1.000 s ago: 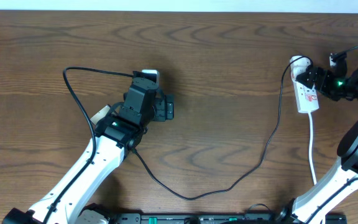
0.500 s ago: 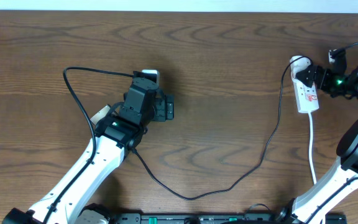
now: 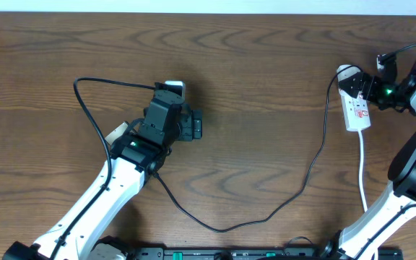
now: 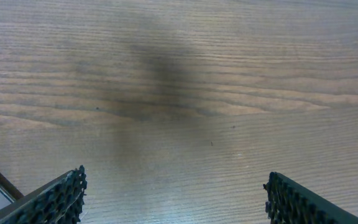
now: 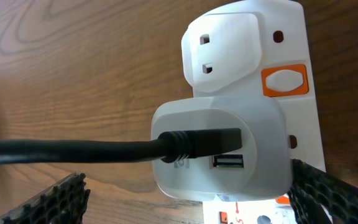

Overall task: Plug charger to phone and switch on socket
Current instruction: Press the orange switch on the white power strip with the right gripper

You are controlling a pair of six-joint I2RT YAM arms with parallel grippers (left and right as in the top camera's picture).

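Socket long axis runs near-to-far — right gripper spread wide, left gripper apart.

Nothing here can truly be read. The power strip near the table's right edge carries a small red label, too tiny from overhead and cut off in the right wrist view. Its white adapter shows only a faint, illegible embossed mark.

A brown wood-grain desk fills the view. A pale strip runs along its far edge.
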